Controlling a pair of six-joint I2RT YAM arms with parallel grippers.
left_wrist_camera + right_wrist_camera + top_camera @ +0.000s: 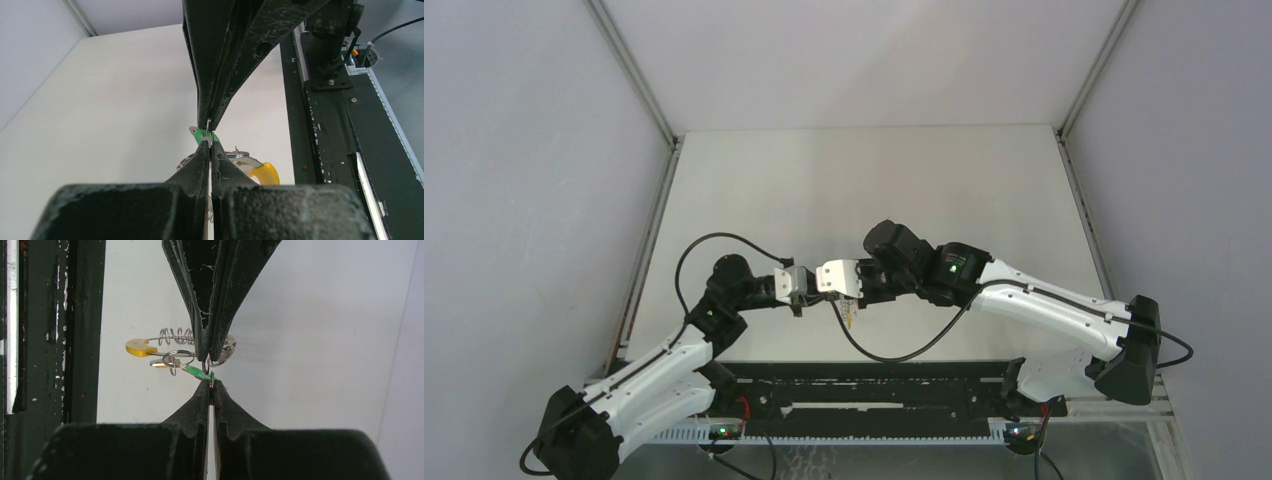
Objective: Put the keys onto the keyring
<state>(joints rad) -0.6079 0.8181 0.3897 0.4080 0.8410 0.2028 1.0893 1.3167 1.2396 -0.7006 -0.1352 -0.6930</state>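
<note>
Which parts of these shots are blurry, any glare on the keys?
Left wrist view: the left gripper's black fingers blur near the lens, the green-headed metal key is sharp. Right wrist view: foreground soft, the coiled grey wire keyring crisp, little glare. Top view: even light, keys tiny.

Green key [196, 372]: head bright green. Yellow key [138, 347]: head mustard yellow. Keyring [175, 334]: silvery grey wire, springy looped pattern. Left gripper [211, 145], right gripper [210, 385]: matte black, flecked with pale scuffs. Table [864, 190]: plain off-white. Left arm [659, 370], right arm [1054, 305]: white shells, black joints. Base rail [874, 385]: black.
</note>
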